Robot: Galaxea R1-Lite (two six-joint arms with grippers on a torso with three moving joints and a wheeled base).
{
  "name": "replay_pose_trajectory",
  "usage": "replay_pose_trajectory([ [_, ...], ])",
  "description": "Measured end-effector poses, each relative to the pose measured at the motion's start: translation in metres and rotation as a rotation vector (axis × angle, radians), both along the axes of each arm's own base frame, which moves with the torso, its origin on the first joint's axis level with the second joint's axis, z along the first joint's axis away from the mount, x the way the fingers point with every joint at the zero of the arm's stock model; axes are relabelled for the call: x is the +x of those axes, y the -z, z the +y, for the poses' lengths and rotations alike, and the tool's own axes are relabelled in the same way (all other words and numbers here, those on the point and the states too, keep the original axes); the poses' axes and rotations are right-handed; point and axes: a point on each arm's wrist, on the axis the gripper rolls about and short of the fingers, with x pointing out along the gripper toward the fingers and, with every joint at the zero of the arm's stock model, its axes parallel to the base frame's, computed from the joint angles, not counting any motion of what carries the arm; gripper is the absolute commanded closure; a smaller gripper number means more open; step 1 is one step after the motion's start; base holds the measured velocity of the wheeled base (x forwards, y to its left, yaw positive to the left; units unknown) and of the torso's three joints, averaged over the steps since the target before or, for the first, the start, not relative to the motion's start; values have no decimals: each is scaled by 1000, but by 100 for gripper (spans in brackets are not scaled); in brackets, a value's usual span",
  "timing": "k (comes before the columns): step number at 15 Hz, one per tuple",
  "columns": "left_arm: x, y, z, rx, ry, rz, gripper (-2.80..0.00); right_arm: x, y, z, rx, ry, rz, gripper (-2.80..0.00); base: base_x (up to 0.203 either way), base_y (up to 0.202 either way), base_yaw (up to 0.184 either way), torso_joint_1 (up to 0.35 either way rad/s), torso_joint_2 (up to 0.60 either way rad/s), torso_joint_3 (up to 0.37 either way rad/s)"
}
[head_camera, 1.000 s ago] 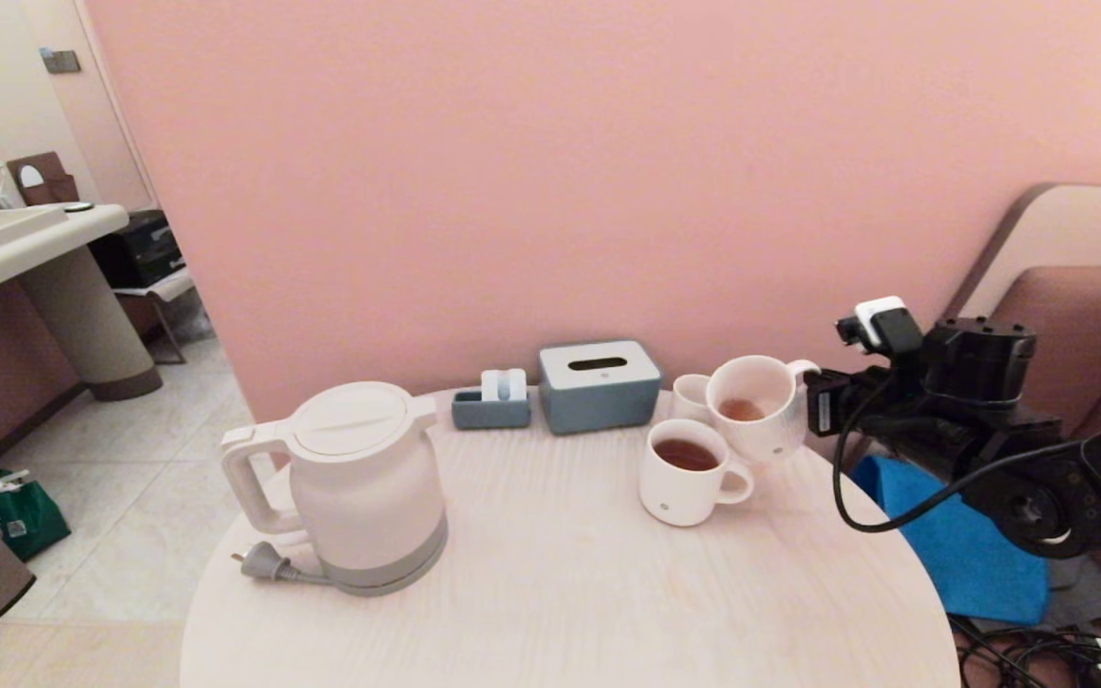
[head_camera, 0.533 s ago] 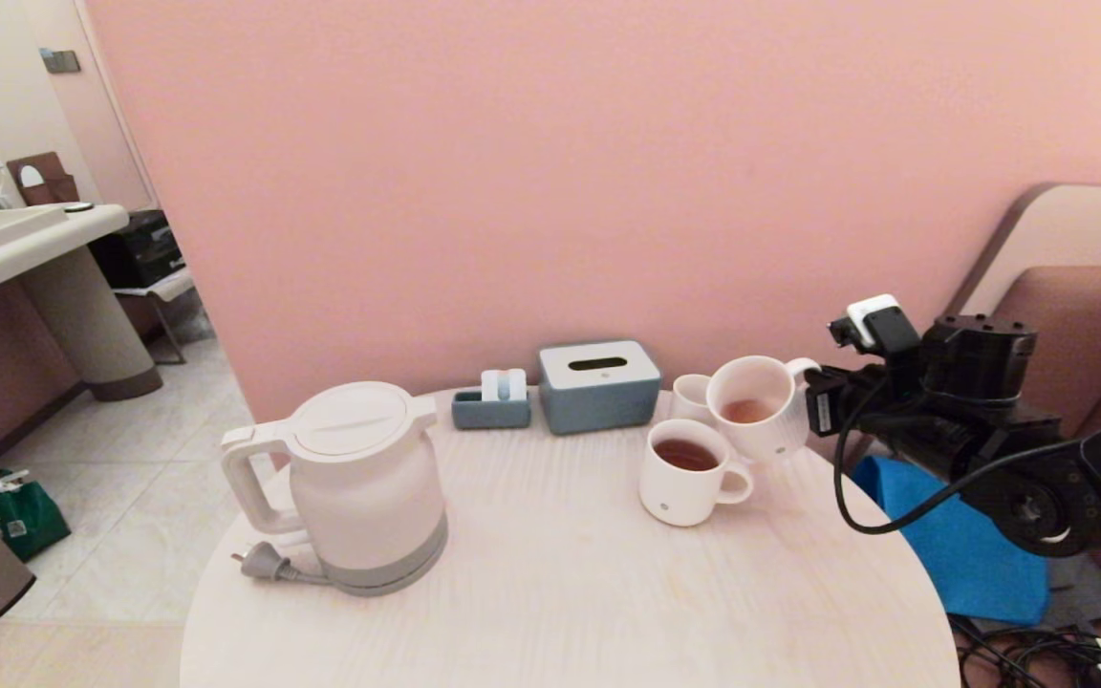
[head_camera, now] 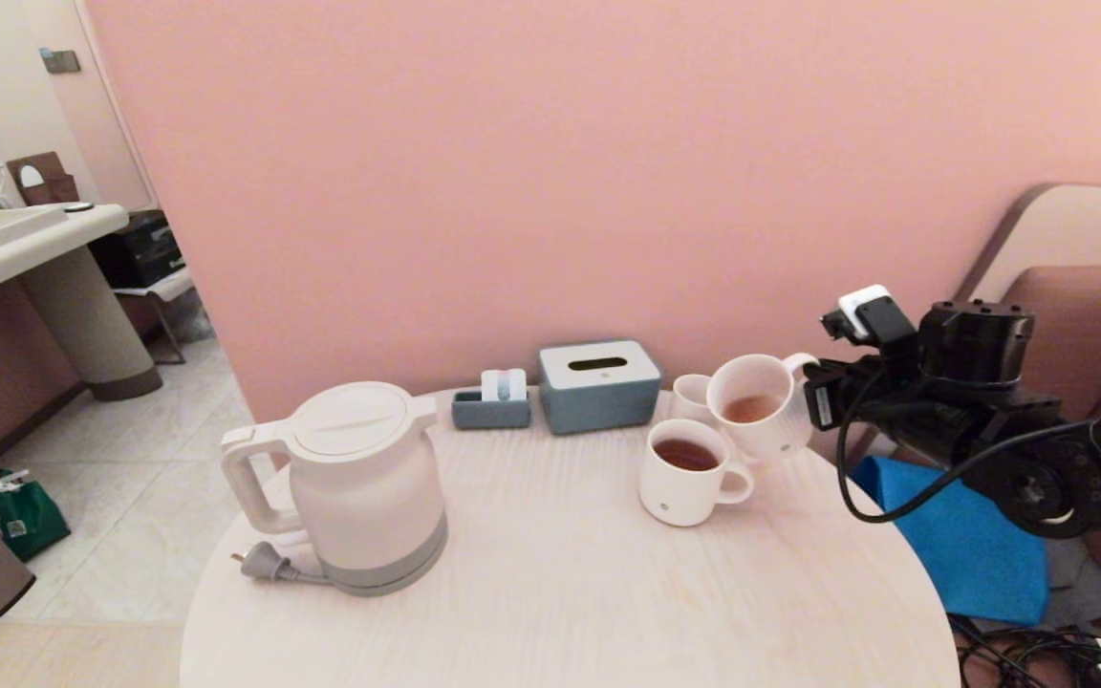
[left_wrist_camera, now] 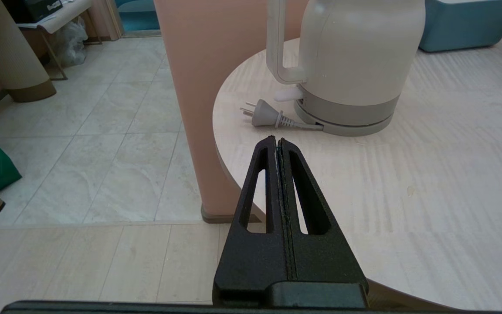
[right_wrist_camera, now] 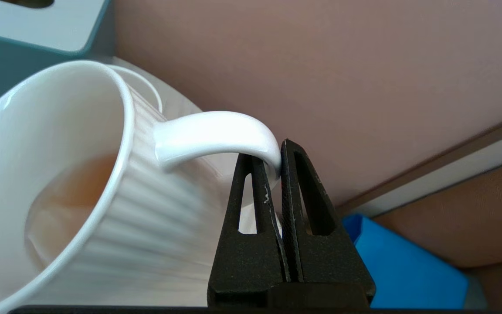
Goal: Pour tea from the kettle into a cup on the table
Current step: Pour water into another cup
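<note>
The right gripper (right_wrist_camera: 277, 168) is pinched shut on the handle of the cup (head_camera: 757, 406), gripping the white loop between its two black fingers (right_wrist_camera: 257, 192), and it holds the ribbed mug tipped toward the middle of the table (head_camera: 560, 573), so that the tea (head_camera: 751, 408), a shallow pale orange-brown pool, sits against the lower side of the inside. The cup is at the far right part of the round top; whether its base touches the wood I cannot tell. Just in front of it stands a like mug of darker tea (head_camera: 687, 472), upright, and behind it a smaller plain cup (head_camera: 691, 395) peeps out. Further left along the wall are a blue-grey tissue box (head_camera: 598, 385) and a small blue holder (head_camera: 491, 401). The kettle (head_camera: 359, 483) stands well apart on the left side, lid on, its grey plug (head_camera: 264, 562) lying beside its base. The left gripper (left_wrist_camera: 277, 144), fingers pressed together and empty, hangs off the near edge, pointing at the kettle.
</note>
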Motion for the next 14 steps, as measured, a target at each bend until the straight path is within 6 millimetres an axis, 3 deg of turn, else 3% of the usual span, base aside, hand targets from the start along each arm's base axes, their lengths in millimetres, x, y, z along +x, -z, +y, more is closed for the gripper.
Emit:
replay_pose_trajectory([
  [14, 0, 0, 0, -1, 0, 0, 0, -2, -2, 8, -14, -26, -5, 0, 0, 0, 0, 0, 0, 0],
])
